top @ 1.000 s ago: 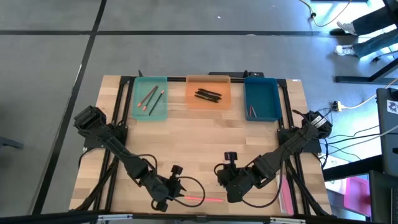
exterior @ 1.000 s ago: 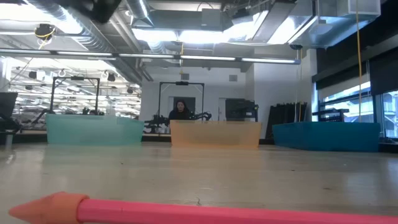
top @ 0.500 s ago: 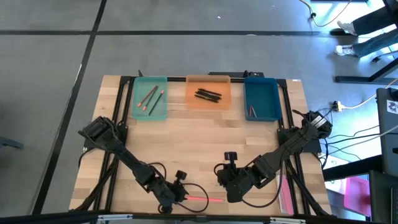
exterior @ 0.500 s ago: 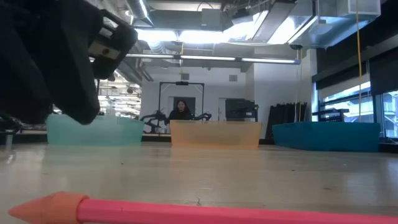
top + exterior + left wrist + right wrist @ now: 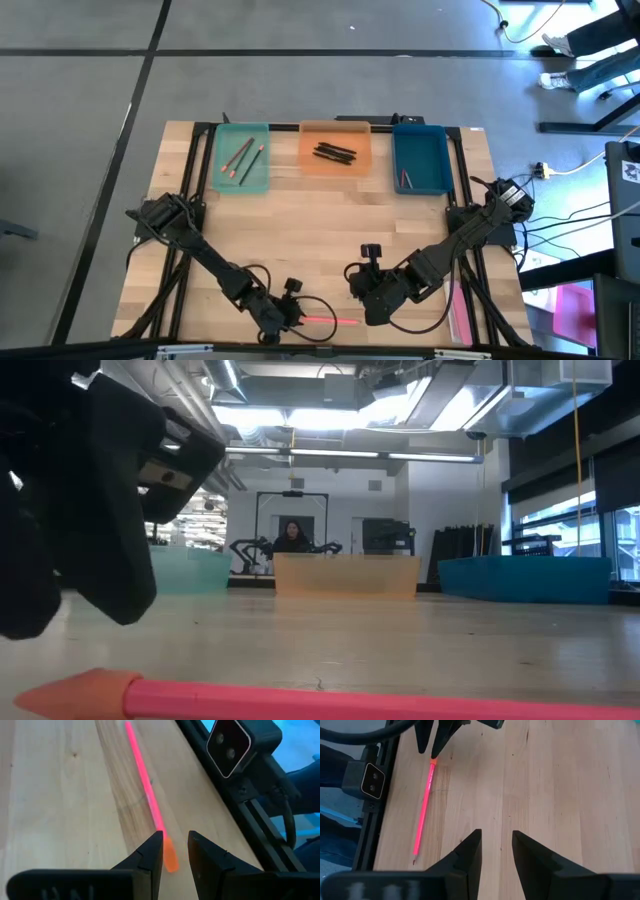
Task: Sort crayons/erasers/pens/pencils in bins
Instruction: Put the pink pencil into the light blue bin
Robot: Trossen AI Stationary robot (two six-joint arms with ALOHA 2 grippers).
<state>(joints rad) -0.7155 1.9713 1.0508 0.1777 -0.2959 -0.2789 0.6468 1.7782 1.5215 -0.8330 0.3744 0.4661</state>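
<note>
A pink pencil (image 5: 327,320) with an orange end (image 5: 170,860) lies flat on the wood close to the table's near edge. My left gripper (image 5: 175,849) is open and low over it, its two fingers standing on either side of the orange end; in the low view the gripper (image 5: 90,510) hangs above that end (image 5: 85,692). My right gripper (image 5: 493,851) is open above bare wood to the pencil's right. At the far edge stand the teal bin (image 5: 242,158) with pencils, the orange bin (image 5: 335,150) with black pens (image 5: 335,152), and the blue bin (image 5: 420,160).
A small camera block (image 5: 230,745) sits on the black frame rail just beyond the pencil at the near edge. A wide pink strip (image 5: 455,310) lies by the right rail. Bare wood stretches between the arms and the bins.
My left gripper has come down toward the table and the pencil's orange end, entering the low view from above. Its fingers stay open. The pencil and my right arm have not moved.
</note>
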